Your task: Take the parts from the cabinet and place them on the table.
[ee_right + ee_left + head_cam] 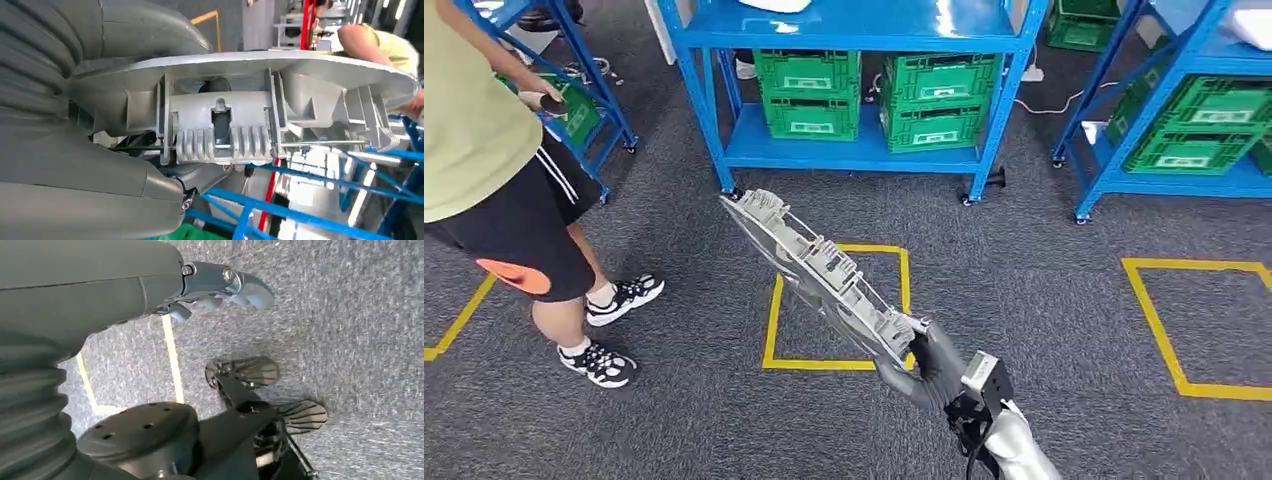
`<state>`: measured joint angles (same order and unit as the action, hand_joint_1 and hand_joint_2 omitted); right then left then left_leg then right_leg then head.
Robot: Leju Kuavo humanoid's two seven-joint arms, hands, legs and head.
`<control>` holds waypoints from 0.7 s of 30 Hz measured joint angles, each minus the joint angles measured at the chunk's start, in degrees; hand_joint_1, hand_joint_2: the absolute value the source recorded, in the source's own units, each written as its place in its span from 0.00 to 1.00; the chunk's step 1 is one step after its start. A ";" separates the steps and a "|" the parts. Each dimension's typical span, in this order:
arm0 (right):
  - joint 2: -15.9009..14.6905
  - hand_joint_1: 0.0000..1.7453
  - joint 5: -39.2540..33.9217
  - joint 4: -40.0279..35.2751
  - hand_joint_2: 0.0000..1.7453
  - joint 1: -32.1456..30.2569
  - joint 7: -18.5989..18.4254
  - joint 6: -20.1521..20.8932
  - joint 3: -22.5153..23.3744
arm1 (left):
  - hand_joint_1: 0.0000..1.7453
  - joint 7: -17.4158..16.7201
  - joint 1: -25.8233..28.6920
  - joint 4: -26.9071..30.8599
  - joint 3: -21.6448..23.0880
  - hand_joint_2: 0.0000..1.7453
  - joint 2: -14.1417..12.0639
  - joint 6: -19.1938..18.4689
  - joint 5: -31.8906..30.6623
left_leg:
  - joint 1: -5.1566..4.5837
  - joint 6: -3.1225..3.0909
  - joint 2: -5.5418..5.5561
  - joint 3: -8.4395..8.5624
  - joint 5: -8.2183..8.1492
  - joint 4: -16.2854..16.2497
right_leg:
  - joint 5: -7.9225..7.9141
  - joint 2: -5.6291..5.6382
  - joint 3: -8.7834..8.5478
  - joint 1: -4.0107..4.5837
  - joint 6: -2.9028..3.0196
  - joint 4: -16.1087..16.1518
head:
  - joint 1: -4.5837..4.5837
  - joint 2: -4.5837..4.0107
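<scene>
One part [809, 262] is in play, a long grey ribbed casting, and the right hand [924, 365] grips it by its near end. From that hand the part's long axis runs up and away to the robot's left, its far end reaching toward the foot of the blue rack [854, 150] ahead; it is held in the air over the grey carpet, above a yellow floor square [774, 320]. The right wrist view shows the part [225, 120] lying across the right hand [75, 150], ribs and slots facing the camera, the hand's fingers mostly hidden behind it.

The left hand [220, 287] hangs over the carpet with its fingers loosely extended and nothing in them, so it is plainly the farther hand from the part.

No table shows among these views, so I judge that the coming move turns on carrying the part, long end leading, round to wherever the table stands, keeping that far end off the rack and off the person.

Counted: one part, two robot hands, three blue racks at least partly seen, two yellow squares ahead, several green crates [809, 95] on the low shelves, and one person [494, 150] standing to the left, near the part's far end but apart from it.
</scene>
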<state>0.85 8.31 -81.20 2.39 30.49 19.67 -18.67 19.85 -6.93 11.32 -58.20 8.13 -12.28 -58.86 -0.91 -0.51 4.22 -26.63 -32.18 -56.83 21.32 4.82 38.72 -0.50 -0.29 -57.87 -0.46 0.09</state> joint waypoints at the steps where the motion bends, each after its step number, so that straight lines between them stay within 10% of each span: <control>1: 0.00 1.00 0.48 0.00 1.00 -0.17 0.22 -0.24 0.00 | 0.00 -0.13 0.01 -0.02 0.00 1.00 0.00 0.00 0.02 | -0.03 -0.32 -0.60 -0.39 0.72 0.23 | -0.81 0.68 0.20 0.04 -0.46 0.33 | 0.02 0.00; 2: -0.02 1.00 1.12 0.00 1.00 -0.32 0.50 -0.70 0.00 | 0.00 -0.02 0.03 -0.07 0.00 1.00 0.20 -0.11 0.09 | 0.86 -0.70 -1.43 -0.80 1.68 0.78 | -1.21 0.98 0.68 0.04 -0.71 0.46 | -0.04 0.00; 4: -0.04 1.00 2.01 0.00 1.00 -0.49 0.70 -1.42 -0.04 | 0.00 0.63 -0.04 0.00 -0.02 1.00 0.18 -0.13 0.78 | 0.72 -1.51 -2.42 -2.24 2.70 0.84 | 4.77 -2.72 2.38 0.32 -0.98 -3.52 | 0.55 0.00; 6: -0.04 1.00 2.45 0.00 1.00 -0.58 0.48 -1.68 -0.04 | 0.00 1.03 0.24 0.00 -0.02 1.00 0.22 -0.13 1.01 | 0.70 -1.49 -3.52 -3.76 3.88 0.81 | 11.40 -4.07 4.30 0.01 -1.57 -12.06 | 0.61 0.00; 7: -0.04 1.00 2.51 0.00 1.00 -0.70 0.44 -1.84 -0.04 | 0.00 1.12 0.30 0.00 -0.02 1.00 0.22 -0.13 1.01 | 0.73 -1.43 -4.02 -4.63 4.50 0.74 | 12.03 -4.27 4.95 -0.14 -1.84 -16.08 | 0.64 0.00; 9: -0.04 1.00 2.58 0.00 1.00 -0.78 0.41 -2.21 -0.04 | 0.00 1.18 0.37 -0.02 -0.02 1.00 0.22 -0.13 1.01 | 0.82 -1.16 -4.80 -6.25 5.64 0.41 | 7.92 -4.44 4.00 -0.51 -2.21 -18.67 | 0.72 0.00; 11: -0.04 1.00 2.90 0.00 1.00 -0.76 0.44 -2.40 -0.04 | 0.00 1.22 0.36 -0.04 -0.02 1.00 0.24 -0.13 1.01 | 0.99 -0.62 -5.16 -7.93 6.34 -0.41 | 4.92 -4.61 -1.57 -0.67 -2.36 -12.81 | 0.75 0.00; 13: -0.02 1.00 3.32 -0.02 1.00 -0.67 0.39 -2.73 -0.04 | 0.00 1.16 0.21 -0.04 -0.02 1.00 0.28 -0.11 0.94 | 0.75 -0.07 -5.31 -9.04 6.51 -1.78 | 9.05 -4.77 -10.14 -0.41 -1.98 -1.57 | 1.03 0.00; 15: 0.00 1.00 3.63 -0.02 1.00 -0.71 0.35 -3.36 -0.04 | 0.00 0.90 -0.06 -0.04 -0.02 1.00 0.35 -0.07 0.81 | 0.75 0.76 -5.35 -9.45 7.20 -2.11 | 10.68 -4.77 -10.58 -0.22 -0.69 0.23 | 0.92 0.00; 17: 0.11 1.00 3.85 -0.04 1.00 -0.96 0.17 -4.02 -0.04 | 0.00 0.53 -0.03 -0.02 -0.02 1.00 0.31 0.00 0.81 | 0.60 -0.93 -5.21 -9.75 6.51 -2.16 | 10.50 -4.91 -10.40 -0.34 -0.58 0.35 | 0.85 0.00; 21: 0.15 1.00 4.02 -0.09 1.00 -1.15 0.11 -4.35 -0.04 | 0.00 0.50 -0.04 -0.04 -0.02 1.00 0.33 0.02 0.81 | 0.89 0.98 -5.12 -9.70 8.72 -0.99 | 9.69 -4.90 -9.78 -0.04 0.17 0.30 | 0.79 0.00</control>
<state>1.01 12.33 -81.29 1.24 30.60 15.32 -18.71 20.35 -6.96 11.28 -58.23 8.46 -12.26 -58.05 -0.02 0.47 -0.89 -36.33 -23.46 -57.82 31.01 -0.08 28.94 -0.54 -0.12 -57.57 0.33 0.09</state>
